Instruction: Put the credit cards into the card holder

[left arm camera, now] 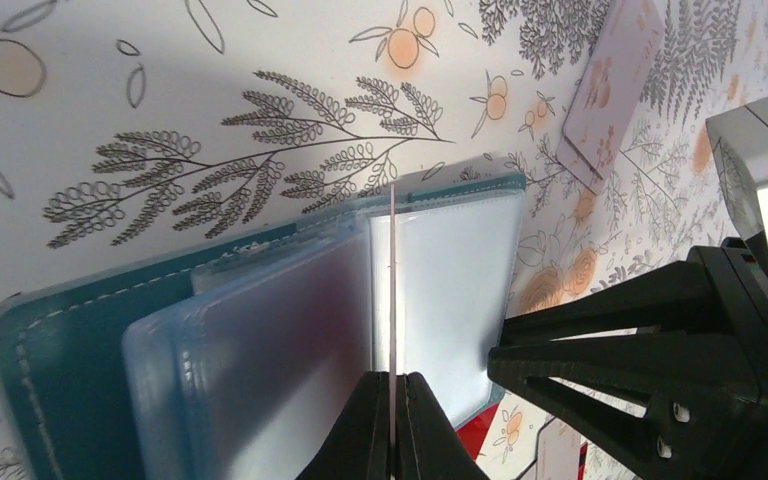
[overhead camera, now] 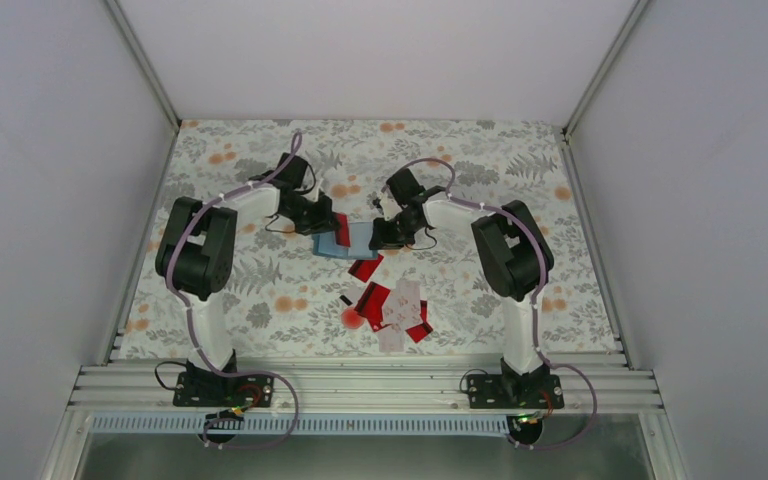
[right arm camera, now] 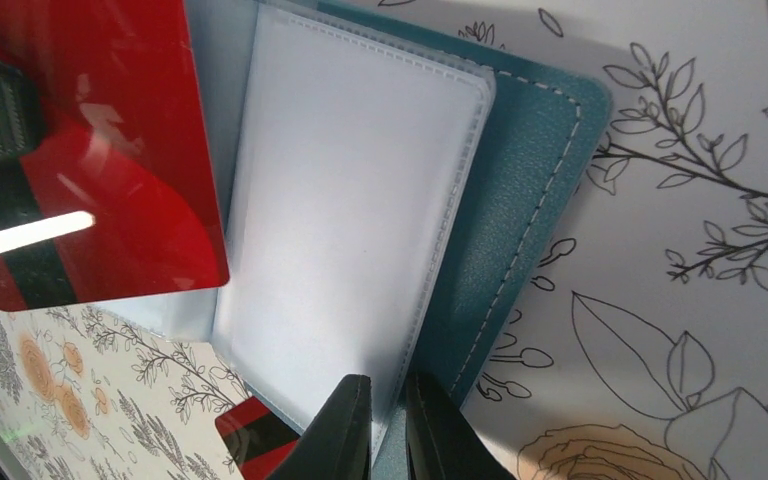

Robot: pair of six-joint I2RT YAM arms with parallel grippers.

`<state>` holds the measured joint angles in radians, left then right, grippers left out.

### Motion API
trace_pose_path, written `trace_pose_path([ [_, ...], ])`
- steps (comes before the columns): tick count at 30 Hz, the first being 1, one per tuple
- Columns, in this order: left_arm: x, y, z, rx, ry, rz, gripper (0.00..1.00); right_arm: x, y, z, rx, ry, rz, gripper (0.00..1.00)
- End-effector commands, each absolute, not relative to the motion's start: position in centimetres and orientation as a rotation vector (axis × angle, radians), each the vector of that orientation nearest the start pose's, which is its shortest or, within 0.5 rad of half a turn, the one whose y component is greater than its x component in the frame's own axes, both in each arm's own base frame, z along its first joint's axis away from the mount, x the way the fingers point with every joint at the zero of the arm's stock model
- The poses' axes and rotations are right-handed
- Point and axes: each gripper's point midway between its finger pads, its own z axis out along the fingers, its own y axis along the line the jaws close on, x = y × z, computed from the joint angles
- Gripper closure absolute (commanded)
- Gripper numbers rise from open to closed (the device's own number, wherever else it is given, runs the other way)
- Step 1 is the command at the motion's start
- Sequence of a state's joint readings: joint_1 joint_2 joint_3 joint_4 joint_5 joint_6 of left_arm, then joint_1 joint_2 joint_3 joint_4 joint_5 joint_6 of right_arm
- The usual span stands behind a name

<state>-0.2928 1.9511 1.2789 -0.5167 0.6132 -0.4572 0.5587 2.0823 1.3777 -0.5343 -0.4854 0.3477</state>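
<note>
Table (overhead camera: pixel 240 150), floral cloth, walled left, right and far; cloth stretches wide left, right and far of the central cluster, not near. One card holder (overhead camera: pixel 355 245), teal, stitched edge, lying open mid-table with clear sleeves fanned. Right gripper (right arm camera: pixel 385 395) pinched on one sleeve; left gripper (left arm camera: pixel 391 385) clamped on one red card (right arm camera: pixel 110 130) over the holder. Loose credit cards (overhead camera: pixel 372 298) just nearer: three red, about two pale, overlapping. One red blob (overhead camera: pixel 352 318), one black piece (overhead camera: pixel 346 299).
</note>
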Motion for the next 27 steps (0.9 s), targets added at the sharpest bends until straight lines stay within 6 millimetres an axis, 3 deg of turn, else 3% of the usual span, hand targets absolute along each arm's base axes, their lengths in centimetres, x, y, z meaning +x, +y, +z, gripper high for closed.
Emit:
trace_pose_path([
  [1, 38.7, -22.7, 6.8, -0.027, 2.736, -1.147, 0.98, 29.1, 28.1, -4.7, -0.401, 3.153, 0.716, 0.9],
  [10, 38.7, -22.0, 6.1, -0.044, 2.734, -1.106, 0.98, 28.8, 28.0, -5.0, -0.39, 3.162, 0.716, 0.9],
  [27, 36.6, -21.7, 3.8, -0.009, 2.734, -1.173, 0.98, 28.8, 28.2, -5.2, -0.364, 3.163, 0.729, 0.9],
])
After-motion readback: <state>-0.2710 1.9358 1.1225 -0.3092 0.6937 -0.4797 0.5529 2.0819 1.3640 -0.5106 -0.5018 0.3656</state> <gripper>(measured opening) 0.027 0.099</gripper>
